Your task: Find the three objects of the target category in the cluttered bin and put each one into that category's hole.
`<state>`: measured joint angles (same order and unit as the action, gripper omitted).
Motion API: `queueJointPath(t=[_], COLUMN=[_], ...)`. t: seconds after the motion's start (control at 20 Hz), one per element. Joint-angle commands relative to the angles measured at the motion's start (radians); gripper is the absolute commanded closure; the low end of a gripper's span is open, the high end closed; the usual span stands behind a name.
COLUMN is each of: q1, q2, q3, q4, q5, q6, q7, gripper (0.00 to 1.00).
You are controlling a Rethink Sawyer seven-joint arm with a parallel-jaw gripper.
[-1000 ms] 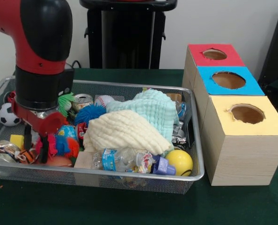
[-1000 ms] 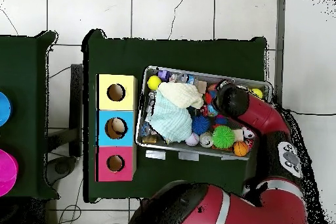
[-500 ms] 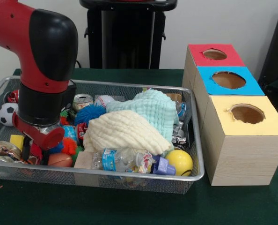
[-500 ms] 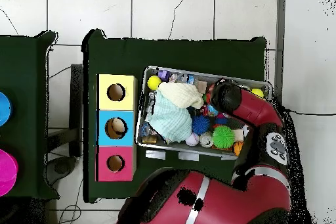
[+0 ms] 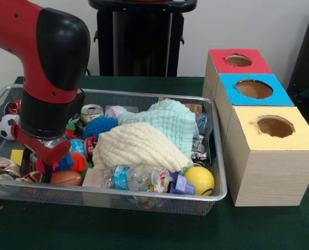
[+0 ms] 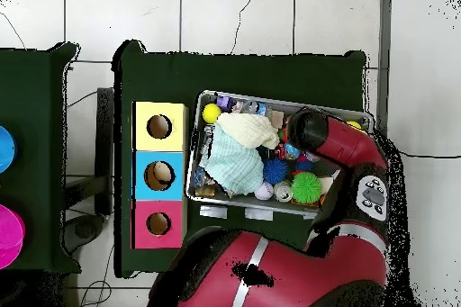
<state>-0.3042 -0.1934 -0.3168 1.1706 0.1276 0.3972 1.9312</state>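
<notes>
The silver wire-mesh bin [image 5: 144,194] stands on the green table, full of clutter; it also shows in the overhead view [image 6: 261,204]. My gripper [image 5: 36,171] is down in the bin's front left corner in the front view, with its fingers apart among the toys. A scrap of orange striped plush, the tiger toy [image 5: 29,178], shows low between them, mostly hidden. The tan plush with pink ears is out of view. The red-topped hole [image 5: 239,60] is on the far box of the row, right of the bin [image 6: 158,223]. In the overhead view the arm [image 6: 311,132] covers the gripper.
A cream cloth [image 5: 139,146] and a mint cloth [image 5: 170,122] cover the bin's middle. Around them lie a blue spiky ball [image 5: 98,125], a can [image 5: 92,112], a soccer ball [image 5: 8,126], a plastic bottle [image 5: 128,177] and a yellow ball [image 5: 198,179]. The blue-topped hole [image 5: 254,89] and the yellow-topped hole [image 5: 274,126] stand nearer.
The arm has sunk lower into the bin's front left corner and shifted slightly toward the front rim. The tiger toy, plainly seen between the fingers earlier, is now mostly covered.
</notes>
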Motion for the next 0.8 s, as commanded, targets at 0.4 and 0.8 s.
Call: queueJointPath(t=[0.4,0.8], q1=[-0.016,-0.029], q2=[0.18,0.151], q3=[-0.054,0.005], q4=[-0.281,-0.244], q5=[-0.016,-0.004], q6=[0.392,0.384], q7=[0.095,0.097], gripper=[1.0,1.0])
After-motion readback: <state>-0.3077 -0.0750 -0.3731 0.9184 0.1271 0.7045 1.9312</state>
